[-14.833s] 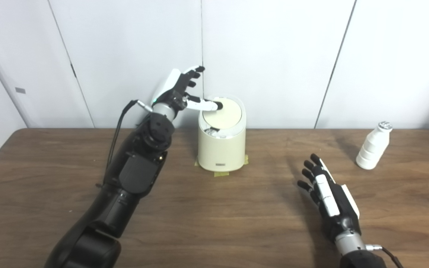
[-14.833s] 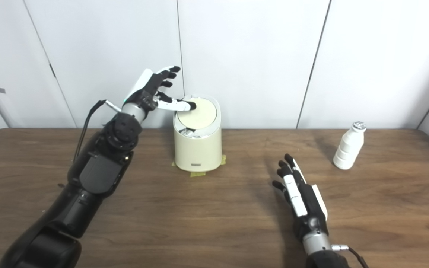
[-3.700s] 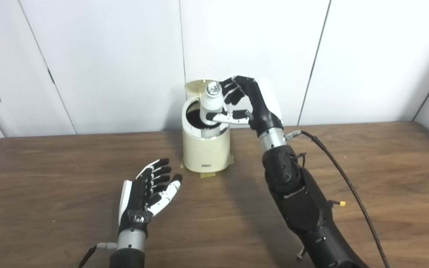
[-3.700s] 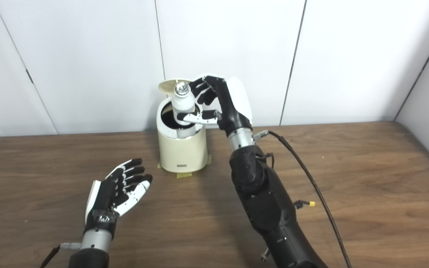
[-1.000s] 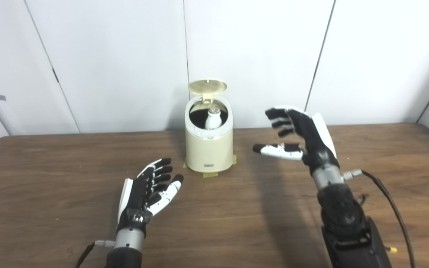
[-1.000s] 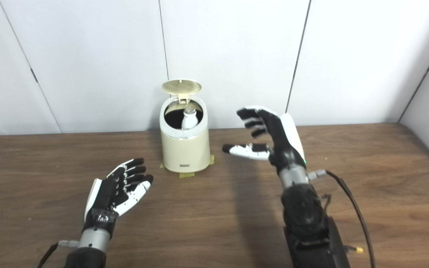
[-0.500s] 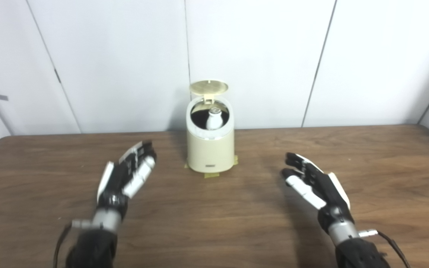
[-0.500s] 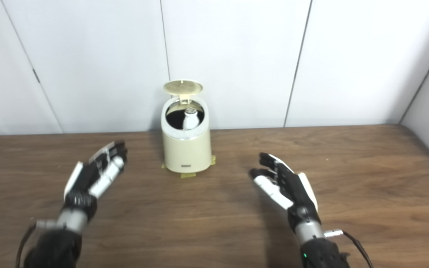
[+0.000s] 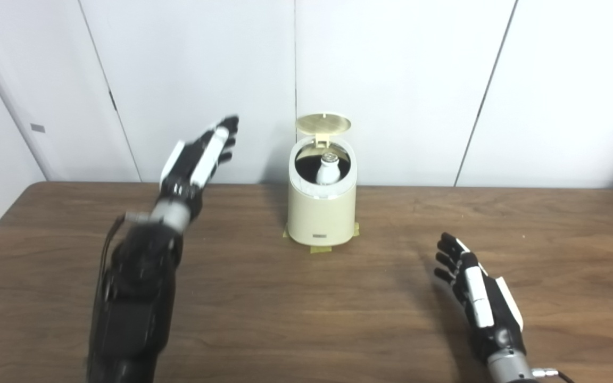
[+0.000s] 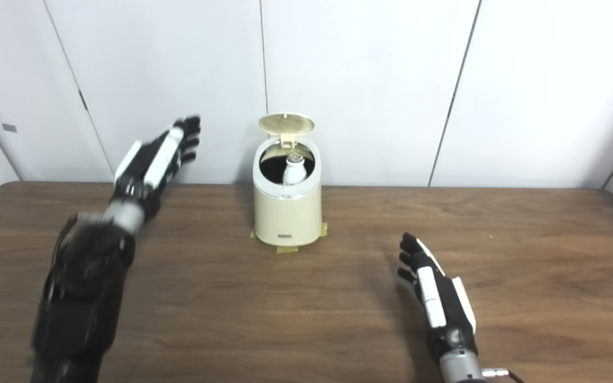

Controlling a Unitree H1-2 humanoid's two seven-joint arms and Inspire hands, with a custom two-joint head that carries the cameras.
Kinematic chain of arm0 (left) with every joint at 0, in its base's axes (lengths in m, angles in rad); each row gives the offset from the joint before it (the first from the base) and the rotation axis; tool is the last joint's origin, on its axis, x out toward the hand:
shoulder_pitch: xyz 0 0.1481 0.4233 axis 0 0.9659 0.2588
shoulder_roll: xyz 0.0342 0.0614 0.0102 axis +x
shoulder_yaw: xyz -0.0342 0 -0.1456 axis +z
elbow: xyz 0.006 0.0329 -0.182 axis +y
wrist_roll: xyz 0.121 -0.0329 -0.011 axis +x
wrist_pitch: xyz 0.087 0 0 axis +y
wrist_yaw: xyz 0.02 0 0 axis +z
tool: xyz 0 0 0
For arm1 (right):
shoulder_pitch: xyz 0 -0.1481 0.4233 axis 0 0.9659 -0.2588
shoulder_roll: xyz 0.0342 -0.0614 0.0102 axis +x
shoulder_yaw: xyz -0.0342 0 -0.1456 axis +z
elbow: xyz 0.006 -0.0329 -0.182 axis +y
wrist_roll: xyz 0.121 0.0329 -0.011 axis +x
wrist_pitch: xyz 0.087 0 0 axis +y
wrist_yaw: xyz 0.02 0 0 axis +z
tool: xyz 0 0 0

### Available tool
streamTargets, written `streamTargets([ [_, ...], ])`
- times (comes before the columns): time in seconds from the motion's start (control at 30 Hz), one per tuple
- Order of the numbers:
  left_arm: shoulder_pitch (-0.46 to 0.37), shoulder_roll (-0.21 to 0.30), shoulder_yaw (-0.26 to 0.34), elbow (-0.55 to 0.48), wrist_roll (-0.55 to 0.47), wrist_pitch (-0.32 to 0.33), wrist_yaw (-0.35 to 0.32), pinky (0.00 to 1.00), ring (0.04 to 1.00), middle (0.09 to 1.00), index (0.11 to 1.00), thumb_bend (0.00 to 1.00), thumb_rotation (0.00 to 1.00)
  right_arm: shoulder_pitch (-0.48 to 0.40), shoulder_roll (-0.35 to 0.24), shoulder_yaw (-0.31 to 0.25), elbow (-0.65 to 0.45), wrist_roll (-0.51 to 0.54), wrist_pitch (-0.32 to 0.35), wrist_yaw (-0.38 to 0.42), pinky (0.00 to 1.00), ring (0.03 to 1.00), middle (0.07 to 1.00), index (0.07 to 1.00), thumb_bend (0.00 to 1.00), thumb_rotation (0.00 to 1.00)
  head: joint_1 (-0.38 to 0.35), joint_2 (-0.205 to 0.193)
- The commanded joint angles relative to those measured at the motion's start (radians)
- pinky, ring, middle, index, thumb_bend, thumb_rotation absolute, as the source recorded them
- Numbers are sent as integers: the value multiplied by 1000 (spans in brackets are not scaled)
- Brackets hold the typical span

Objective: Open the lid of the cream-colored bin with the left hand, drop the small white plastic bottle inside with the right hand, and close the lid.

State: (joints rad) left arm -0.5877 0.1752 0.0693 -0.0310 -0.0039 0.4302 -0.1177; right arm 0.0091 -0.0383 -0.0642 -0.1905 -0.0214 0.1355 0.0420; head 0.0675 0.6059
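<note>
The cream-colored bin [image 9: 321,218] stands at the back middle of the table, its round lid [image 9: 323,123] tipped up behind the opening. The small white plastic bottle [image 9: 328,169] stands inside the bin, silver cap showing. My left hand [image 9: 197,157] is raised in the air left of the bin, fingers stretched out, open and holding nothing, a little blurred. My right hand [image 9: 477,295] lies low over the table at the front right, open and flat, far from the bin.
The brown wooden table [image 9: 306,298] runs to white wall panels right behind the bin. Yellow tape [image 9: 321,247] marks the bin's base. A cable comes off my right wrist at the bottom edge.
My left hand has risen from the table and swung up toward the left side of the bin. My right hand has moved only slightly. The camera has shifted, so the bin appears further right.
</note>
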Motion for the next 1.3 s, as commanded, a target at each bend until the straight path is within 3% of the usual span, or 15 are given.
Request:
streamTargets([
  [0.0,-91,17,-17,11,5,-37,-8,902,908,904,903,488,871,-28,-3,5,-6,13,-66,0,869,913,912,904,664,1000,2,-2],
  [0.1,-153,28,-42,67,14,-39,-20,895,906,901,901,459,849,-25,-5,8,5,15,-83,-1,855,909,906,900,664,1000,4,-6],
  [0.33,-276,31,-79,186,19,-45,-32,872,890,892,881,463,898,-21,-14,22,17,1,-104,-1,812,906,903,907,647,1000,-3,-7],
  [0.57,-348,31,-117,269,32,-79,-57,902,899,897,905,457,915,-20,-16,22,14,7,-100,-8,833,908,900,903,632,1000,-9,-9],
  [0.73,-388,50,-184,311,76,-95,-92,859,859,862,856,453,923,-19,-15,21,23,4,-108,-14,804,905,902,904,631,1000,-14,-7],
  [0.97,-422,100,-327,323,235,-121,-137,836,853,830,825,426,999,-26,-19,31,38,-16,-121,-22,772,881,886,900,624,1000,-20,-10],
  [1.07,-430,108,-374,322,293,-133,-147,900,895,830,819,422,1000,-33,-19,36,43,-26,-126,-26,755,875,881,896,618,1000,-24,-10],
  [1.27,-429,131,-459,279,420,-126,-185,850,871,841,824,509,1000,-39,-17,40,45,-44,-121,-37,747,874,882,899,589,1000,-30,-11],
])
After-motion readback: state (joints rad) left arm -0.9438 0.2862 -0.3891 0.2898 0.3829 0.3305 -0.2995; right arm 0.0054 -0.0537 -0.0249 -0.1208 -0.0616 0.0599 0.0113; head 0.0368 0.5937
